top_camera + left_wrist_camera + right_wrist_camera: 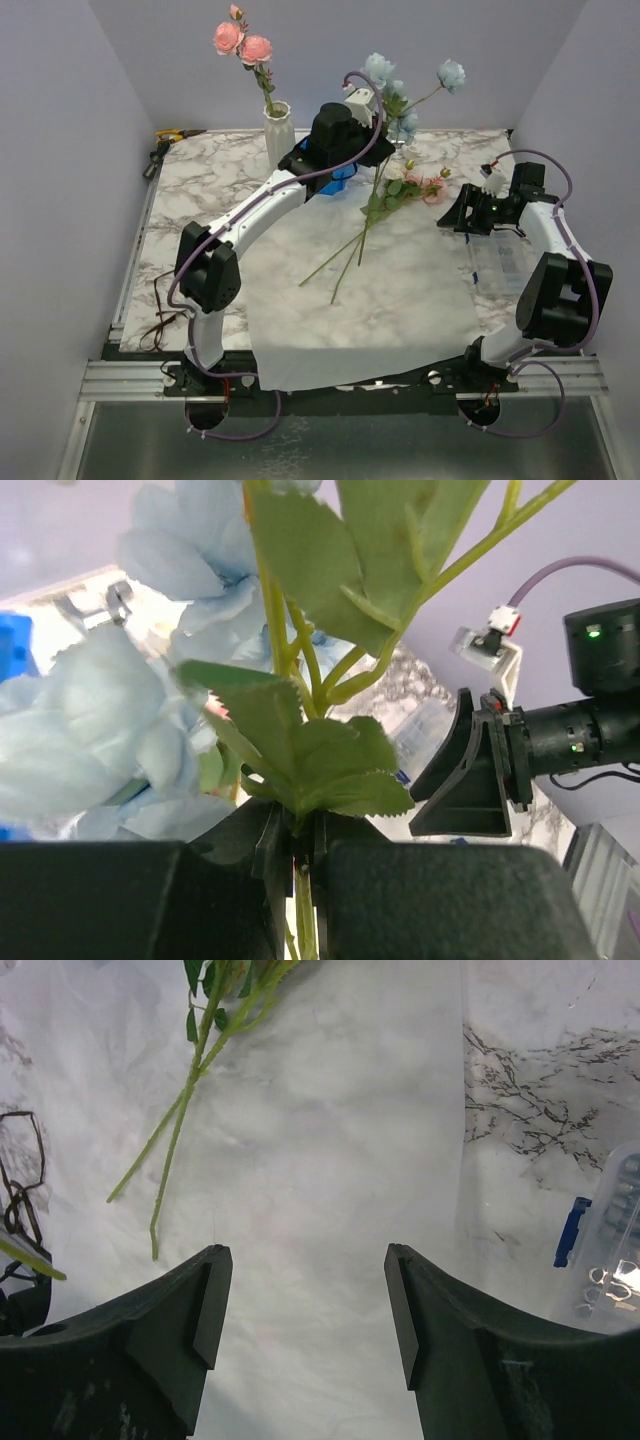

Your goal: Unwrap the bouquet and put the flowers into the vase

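Paper (350, 330), thin and white, lies spread flat on the near middle of the marble table (200, 190), so the unwrapping looks done. The white vase (277, 135) stands at the far side, left of centre, with one pink flower stem (243, 42) in it.

The left gripper (298, 842) is clenched on the green stem of a pale blue flower spray (381, 68), held up just right of the vase. I cannot tell whether its lower end clears the table. Cream and pink flowers (425, 186) lie on the table nearby, their stems reaching onto the paper. The right gripper (300, 1300) hangs released and empty over the right side.

The step in hand appears to be moving flowers into the vase. Next, the blue spray likely needs carrying left, then its stem end lowering into the narrow neck beside the pink stem.
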### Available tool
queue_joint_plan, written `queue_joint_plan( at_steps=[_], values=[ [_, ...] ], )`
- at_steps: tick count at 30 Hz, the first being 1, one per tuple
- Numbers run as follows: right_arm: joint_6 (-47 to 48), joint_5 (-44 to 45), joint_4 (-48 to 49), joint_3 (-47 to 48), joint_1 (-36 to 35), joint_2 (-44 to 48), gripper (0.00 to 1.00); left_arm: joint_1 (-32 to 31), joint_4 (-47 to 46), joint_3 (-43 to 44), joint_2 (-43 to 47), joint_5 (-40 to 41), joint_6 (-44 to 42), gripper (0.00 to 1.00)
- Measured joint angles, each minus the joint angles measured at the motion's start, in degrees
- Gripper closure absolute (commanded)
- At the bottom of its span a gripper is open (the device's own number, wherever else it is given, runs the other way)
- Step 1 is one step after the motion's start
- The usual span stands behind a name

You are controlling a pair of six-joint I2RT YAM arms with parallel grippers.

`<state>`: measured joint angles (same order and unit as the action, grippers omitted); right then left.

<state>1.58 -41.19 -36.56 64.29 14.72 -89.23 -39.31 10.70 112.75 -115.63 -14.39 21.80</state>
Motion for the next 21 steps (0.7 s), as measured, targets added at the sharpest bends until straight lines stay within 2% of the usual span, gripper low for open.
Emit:
queue_joint_plan(
  at_steps=[3,6,12,21],
  values=[
    [0.0,-0.4,0.0,0.0,0.0,0.0,0.28,1.4,-11.9,-11.7,7.5,-0.8,-1.7,1.00],
    [0.0,-0.9,0.0,0.0,0.0,0.0,0.28,1.8,-20.9,-16.1,11.6,-2.3,-5.7,1.00],
    [-0.2,-2.4,0.7,0.1,0.0,0.0,0.28,5.0,-34.8,-18.1,16.2,-4.6,-12.7,1.00],
    [-0.7,-3.9,0.9,1.3,0.0,0.0,0.28,16.9,-53.8,-16.8,14.8,-2.1,-23.0,1.00]
  ],
)
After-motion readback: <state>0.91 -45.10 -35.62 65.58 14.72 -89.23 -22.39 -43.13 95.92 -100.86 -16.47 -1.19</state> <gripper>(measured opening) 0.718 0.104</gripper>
